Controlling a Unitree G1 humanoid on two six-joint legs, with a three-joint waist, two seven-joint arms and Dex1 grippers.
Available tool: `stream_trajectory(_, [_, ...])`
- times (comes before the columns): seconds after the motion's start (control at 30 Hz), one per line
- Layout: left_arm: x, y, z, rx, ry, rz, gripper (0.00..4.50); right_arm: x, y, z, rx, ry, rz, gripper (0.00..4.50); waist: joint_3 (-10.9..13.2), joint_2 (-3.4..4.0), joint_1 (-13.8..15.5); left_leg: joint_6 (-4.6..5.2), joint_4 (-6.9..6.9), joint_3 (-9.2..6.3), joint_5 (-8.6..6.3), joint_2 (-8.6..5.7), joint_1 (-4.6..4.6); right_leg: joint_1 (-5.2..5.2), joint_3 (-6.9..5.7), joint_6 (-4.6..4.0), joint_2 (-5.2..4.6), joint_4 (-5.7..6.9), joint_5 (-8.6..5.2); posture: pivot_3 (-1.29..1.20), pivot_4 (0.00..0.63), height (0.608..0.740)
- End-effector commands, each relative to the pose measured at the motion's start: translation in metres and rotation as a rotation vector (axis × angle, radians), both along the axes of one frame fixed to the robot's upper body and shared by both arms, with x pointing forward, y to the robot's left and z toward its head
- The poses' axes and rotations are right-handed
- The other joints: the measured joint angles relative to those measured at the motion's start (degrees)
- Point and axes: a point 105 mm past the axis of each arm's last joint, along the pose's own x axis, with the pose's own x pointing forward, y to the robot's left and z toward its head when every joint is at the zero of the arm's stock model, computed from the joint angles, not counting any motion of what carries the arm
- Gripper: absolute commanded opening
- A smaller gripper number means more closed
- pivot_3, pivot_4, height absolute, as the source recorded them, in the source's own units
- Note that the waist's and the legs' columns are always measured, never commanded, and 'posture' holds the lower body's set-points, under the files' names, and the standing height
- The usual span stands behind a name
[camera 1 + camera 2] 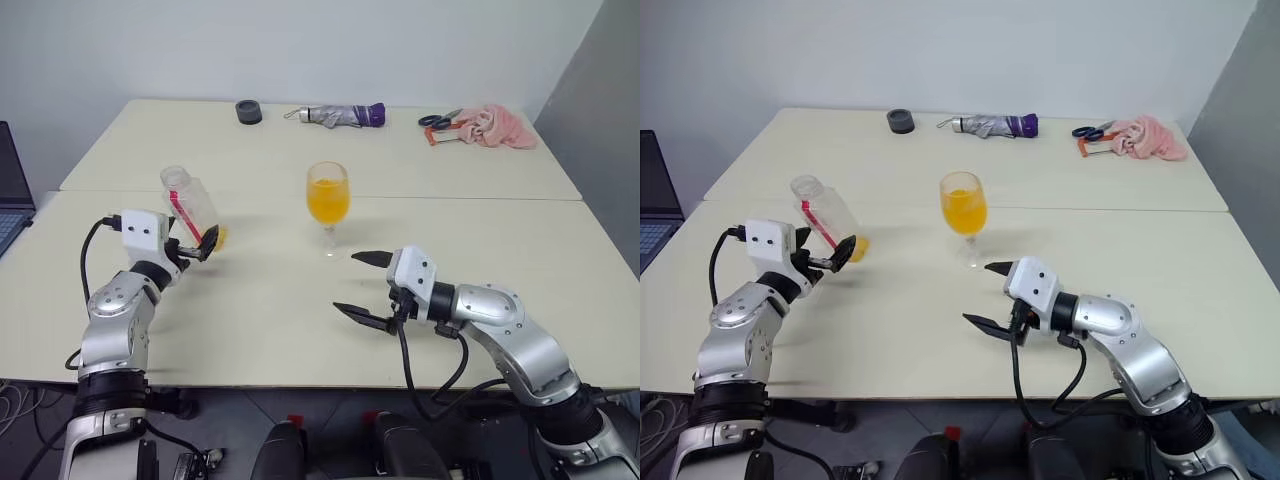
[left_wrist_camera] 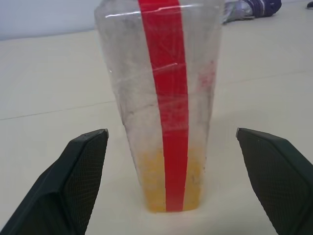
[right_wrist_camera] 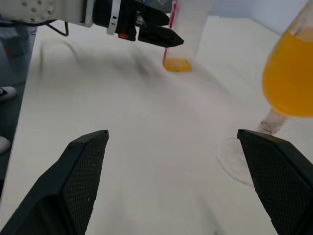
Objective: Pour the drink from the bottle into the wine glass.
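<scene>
The bottle (image 1: 192,207) stands on the table (image 1: 250,310) at the left, clear with a red stripe and a little orange drink (image 2: 168,183) at its bottom. My left gripper (image 1: 205,243) is open, its black fingers (image 2: 80,166) on either side of the bottle's base and apart from it. The wine glass (image 1: 328,195) stands upright at the table's middle, its bowl about half full of orange drink (image 1: 328,203). My right gripper (image 1: 347,283) is open just in front of the glass, nothing between its fingers (image 3: 80,166); the glass's foot (image 3: 234,159) lies beside one finger.
Along the far table lie a black round object (image 1: 248,111), a folded umbrella (image 1: 340,115), scissors (image 1: 440,120) and a pink cloth (image 1: 497,127). A laptop (image 1: 10,190) sits at the left edge. A seam (image 1: 450,198) runs between the two tables.
</scene>
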Motion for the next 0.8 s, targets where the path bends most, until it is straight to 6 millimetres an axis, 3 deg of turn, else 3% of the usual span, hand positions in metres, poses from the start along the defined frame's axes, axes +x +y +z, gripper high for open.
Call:
stream_trajectory(0.03, [-0.011,0.003,0.018,0.063,-0.083,0.032,4.48,0.007,-0.014,0.0,0.057,-0.09,-0.089,4.5,0.0,0.0,0.01,0.0,-0.02,0.0,0.0,0.02,0.0,0.0,0.01,0.0,0.0,-0.02,0.0,0.0,0.15,0.74])
stream_trajectory(0.27, [-0.047,0.006,0.009,0.045,-0.127,0.146,4.48,0.03,-0.075,-0.028,0.239,-0.094,-0.475,4.5,0.01,0.01,0.37,0.0,-0.05,0.1,0.0,0.09,0.03,0.01,0.12,0.0,-0.09,-0.04,0.0,0.0,0.15,0.74])
stream_trajectory(0.5, [-0.063,-0.01,0.003,-0.032,-0.122,0.116,4.48,0.054,-0.112,-0.042,0.388,-0.034,-0.773,4.5,0.01,0.02,0.49,-0.01,-0.07,0.28,0.0,0.05,0.11,0.02,0.27,0.03,0.0,-0.06,-0.02,0.0,0.15,0.74])
stream_trajectory(0.8, [-0.07,-0.021,0.008,-0.051,-0.148,0.073,4.48,0.067,-0.114,-0.041,0.426,-0.014,-0.804,4.5,0.02,0.03,0.51,0.0,-0.1,0.36,0.0,0.01,0.14,0.01,0.34,0.09,0.09,-0.07,-0.06,0.0,0.15,0.74])
